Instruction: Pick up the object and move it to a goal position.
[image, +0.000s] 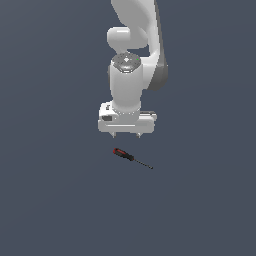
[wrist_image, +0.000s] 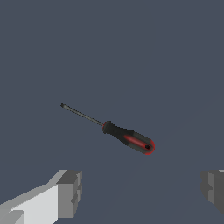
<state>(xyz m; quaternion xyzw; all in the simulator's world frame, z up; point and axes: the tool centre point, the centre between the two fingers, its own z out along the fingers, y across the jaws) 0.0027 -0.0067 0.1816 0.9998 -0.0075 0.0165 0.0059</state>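
The object, a small screwdriver (image: 131, 157) with a red-and-black handle and a thin dark shaft, lies flat on the dark grey floor. Its handle points toward the exterior view's left, its tip toward that view's right. My white gripper (image: 127, 135) hangs just above and slightly behind it, open, with nothing between its fingers. In the wrist view the screwdriver (wrist_image: 127, 136) lies ahead of the gripper (wrist_image: 142, 190); the grey fingertips (wrist_image: 70, 192) stand wide apart and clear of it.
A plain dark grey floor (image: 50, 200) spreads in every direction. The white arm (image: 135, 40) rises above the gripper.
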